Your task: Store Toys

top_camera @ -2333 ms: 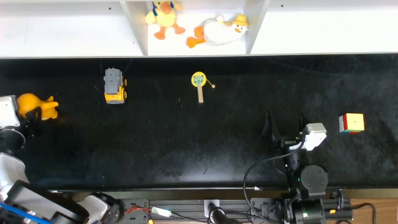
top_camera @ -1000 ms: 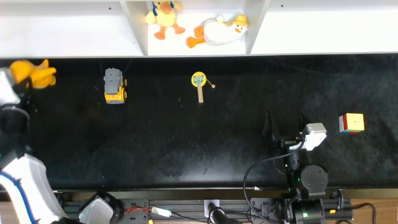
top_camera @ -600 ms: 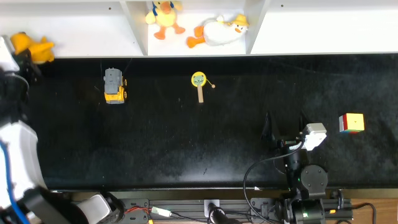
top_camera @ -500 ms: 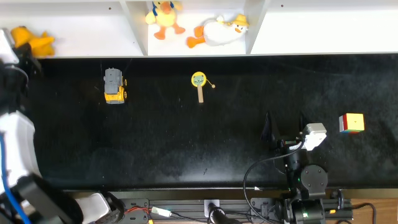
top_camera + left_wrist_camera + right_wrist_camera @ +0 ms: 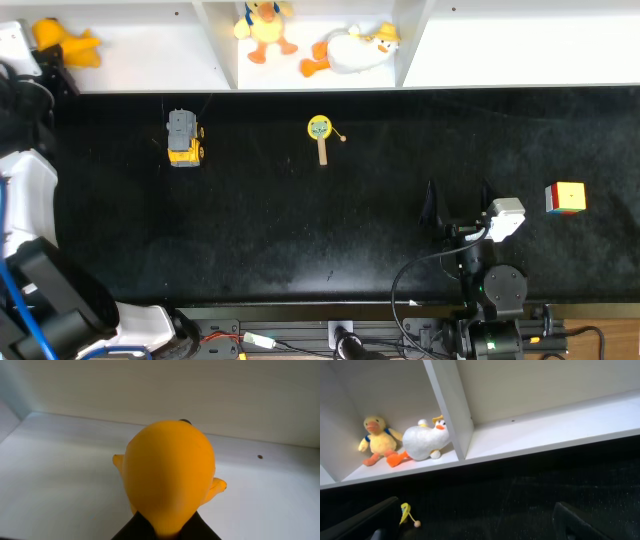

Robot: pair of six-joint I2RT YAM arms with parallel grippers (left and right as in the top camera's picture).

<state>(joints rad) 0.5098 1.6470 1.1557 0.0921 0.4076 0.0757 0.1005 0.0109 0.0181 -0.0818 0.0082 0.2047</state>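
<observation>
Placing step: left pincer [image 5: 165, 530] pinches the orange toy [image 5: 62, 42] inside the shelf's [image 5: 130, 75] left compartment; the next move is probably to lower and release it.
Shelf, middle compartment: yellow duck [image 5: 264, 25], white plush [image 5: 352, 48].
Right pincer [image 5: 457, 205]: spread, holding nothing, well before the shelf.
Counter [image 5: 300, 230] before shelf: truck [image 5: 184, 137], rattle [image 5: 320, 135], cube [image 5: 565, 198].

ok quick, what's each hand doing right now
left hand: closed, holding the orange toy
right hand: open, holding nothing
</observation>
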